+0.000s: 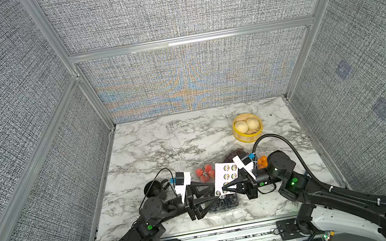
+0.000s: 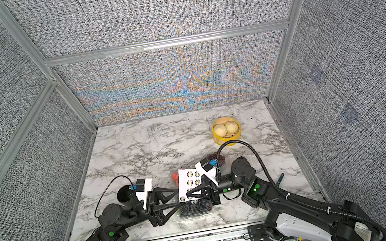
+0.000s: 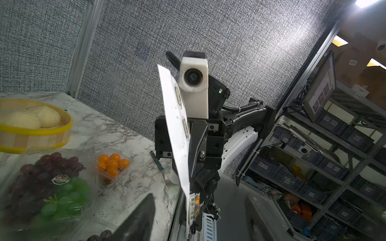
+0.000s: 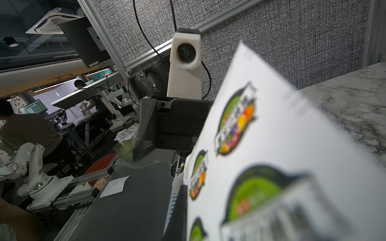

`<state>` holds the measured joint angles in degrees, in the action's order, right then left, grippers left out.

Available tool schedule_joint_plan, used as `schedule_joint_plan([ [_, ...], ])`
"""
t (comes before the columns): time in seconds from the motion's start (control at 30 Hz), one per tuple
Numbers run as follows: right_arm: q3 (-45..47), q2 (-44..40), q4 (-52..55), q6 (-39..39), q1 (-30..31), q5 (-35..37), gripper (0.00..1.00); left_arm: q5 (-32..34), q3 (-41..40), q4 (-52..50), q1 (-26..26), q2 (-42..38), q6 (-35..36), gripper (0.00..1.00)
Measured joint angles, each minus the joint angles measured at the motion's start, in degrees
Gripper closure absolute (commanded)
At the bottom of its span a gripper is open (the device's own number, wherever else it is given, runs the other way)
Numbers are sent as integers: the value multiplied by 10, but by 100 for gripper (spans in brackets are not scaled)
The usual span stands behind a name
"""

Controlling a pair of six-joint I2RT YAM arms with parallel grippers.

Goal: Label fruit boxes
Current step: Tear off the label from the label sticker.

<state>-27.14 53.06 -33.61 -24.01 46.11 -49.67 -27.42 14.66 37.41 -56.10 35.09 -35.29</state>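
The right gripper point(image 1: 224, 189) is pinching the white sticker sheet point(image 1: 225, 176) steady; the left gripper point(image 1: 211, 195), jaws spread, should be nipping the loosened sticker point(image 1: 222, 197) near the sheet's near edge.

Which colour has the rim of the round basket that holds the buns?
Yellow; the basket shows it best in the left wrist view.

Sticker sheet point(image 1: 226, 178) hides the far part of the dark-grape box point(image 1: 223, 205) and part of the grape box point(image 1: 231, 156) in both top views. Sheet print blurred in right wrist view. Orange-fruit box point(image 1: 262, 162) partly behind right arm.
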Motion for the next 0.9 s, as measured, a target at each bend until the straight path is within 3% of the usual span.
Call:
schedule_joint_plan([
  [0.27,-14,11,42,15,4,-15,100,21,53,-47,0,45,27,1],
  [0.33,-16,12,45,19,4,-21,100,24,67,-59,0,60,34,21],
  [0.4,-16,12,49,21,5,-26,100,24,69,-61,0,71,37,34],
  [0.53,-18,14,64,29,5,-31,100,20,73,-62,0,83,38,83],
  [0.6,-21,17,71,32,5,-32,100,20,78,-62,0,89,38,93],
  [0.73,-24,20,78,37,5,-33,100,19,80,-62,0,99,39,100],
  [0.9,-29,24,85,37,7,-26,53,21,77,-62,0,95,38,100],
])
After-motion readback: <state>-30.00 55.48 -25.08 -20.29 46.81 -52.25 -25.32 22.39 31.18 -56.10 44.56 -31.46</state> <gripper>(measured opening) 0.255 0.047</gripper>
